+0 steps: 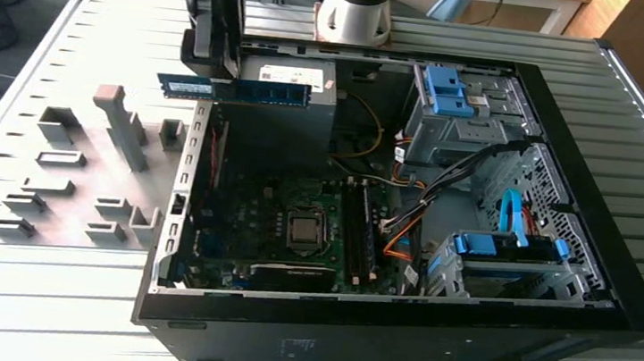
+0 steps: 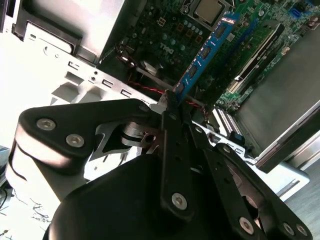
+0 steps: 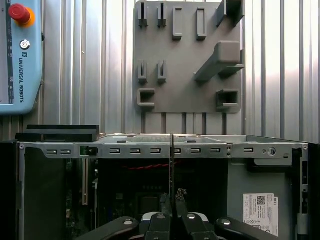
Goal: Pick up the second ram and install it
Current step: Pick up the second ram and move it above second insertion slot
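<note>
over case [image 1: 402, 333] rim, gripper [image 2: 173, 102] clamps second ram [image 2: 206, 50]; held middle hidden between jaws

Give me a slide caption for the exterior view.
Gripper holds the second ram level above the open computer case.

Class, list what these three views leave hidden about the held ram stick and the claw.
Second wrist view: the second ram's gripped middle and near half, covered by the claw.
First wrist view: its broad faces, as it shows edge-on.
Exterior view: the arm's upper part, cut by the top edge.
</note>
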Controlling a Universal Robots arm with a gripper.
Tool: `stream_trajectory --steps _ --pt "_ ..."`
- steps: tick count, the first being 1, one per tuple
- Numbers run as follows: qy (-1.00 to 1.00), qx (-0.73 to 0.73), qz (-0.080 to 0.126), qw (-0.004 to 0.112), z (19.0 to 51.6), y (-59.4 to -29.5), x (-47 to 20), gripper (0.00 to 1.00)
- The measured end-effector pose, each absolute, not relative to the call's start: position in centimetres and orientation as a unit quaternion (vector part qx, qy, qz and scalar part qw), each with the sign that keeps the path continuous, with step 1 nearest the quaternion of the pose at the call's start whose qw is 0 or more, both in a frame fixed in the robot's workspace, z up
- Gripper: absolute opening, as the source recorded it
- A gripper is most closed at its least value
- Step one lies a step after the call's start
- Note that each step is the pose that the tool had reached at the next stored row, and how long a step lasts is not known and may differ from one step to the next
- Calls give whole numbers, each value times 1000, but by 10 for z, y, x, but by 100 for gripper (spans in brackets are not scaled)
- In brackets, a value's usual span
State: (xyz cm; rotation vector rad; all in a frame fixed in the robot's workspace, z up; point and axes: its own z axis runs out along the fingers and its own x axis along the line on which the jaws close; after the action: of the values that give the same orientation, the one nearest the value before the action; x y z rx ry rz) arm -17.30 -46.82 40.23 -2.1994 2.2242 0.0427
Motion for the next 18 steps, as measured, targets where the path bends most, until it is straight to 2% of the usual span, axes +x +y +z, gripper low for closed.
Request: stream_trajectory --steps 18 --pt "711 -703 14 7 402 -468 -160 14"
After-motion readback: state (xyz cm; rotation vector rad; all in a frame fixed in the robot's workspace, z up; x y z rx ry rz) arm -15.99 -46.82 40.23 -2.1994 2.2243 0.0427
